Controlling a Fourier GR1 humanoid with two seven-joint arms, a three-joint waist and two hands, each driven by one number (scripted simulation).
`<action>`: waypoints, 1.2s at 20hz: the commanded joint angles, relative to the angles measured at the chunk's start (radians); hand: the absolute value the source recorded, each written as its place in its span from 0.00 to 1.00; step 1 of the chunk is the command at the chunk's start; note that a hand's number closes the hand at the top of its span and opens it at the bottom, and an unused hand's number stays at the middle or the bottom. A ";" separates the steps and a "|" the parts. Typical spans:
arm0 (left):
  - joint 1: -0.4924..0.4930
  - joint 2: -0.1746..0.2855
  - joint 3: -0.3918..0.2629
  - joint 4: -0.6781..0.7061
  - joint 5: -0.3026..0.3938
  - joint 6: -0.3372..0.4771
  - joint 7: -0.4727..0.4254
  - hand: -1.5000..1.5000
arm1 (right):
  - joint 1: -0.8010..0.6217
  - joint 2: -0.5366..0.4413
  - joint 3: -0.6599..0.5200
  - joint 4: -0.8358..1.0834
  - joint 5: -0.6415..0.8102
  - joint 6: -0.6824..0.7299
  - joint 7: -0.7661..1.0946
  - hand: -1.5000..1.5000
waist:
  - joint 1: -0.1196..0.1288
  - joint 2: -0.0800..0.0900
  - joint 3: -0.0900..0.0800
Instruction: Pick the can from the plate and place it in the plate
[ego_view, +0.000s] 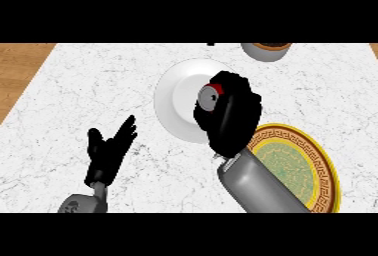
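Nearest, at the lower left, the left hand (109, 150) rests open above the white marble counter (74, 95), fingers straight and spread, holding nothing. At the lower right lies a yellow plate (327, 167) with a dark patterned rim, partly covered by the grey right forearm. Farther in, the right hand (235, 114) has its fingers curled round the red can (209, 95), whose silver end faces left. The can sits tilted in the hand over the right part of the white plate (173, 97). At the far edge stands a bowl (267, 50) with dark contents.
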 joint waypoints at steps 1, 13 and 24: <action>-0.019 0.015 0.019 -0.009 0.004 0.003 0.019 0.50 | -0.035 0.011 -0.040 0.086 0.055 -0.175 0.246 1.00 | -0.012 0.002 0.001; 0.008 0.019 0.031 -0.021 0.014 -0.004 -0.001 0.50 | -0.126 0.011 -0.250 0.410 -0.035 -0.438 0.103 1.00 | -0.028 0.005 0.002; -0.004 0.021 0.021 -0.051 0.012 -0.012 0.019 0.50 | -0.164 0.012 -0.282 0.716 -0.595 -0.500 -0.244 0.00 | 0.002 0.020 0.005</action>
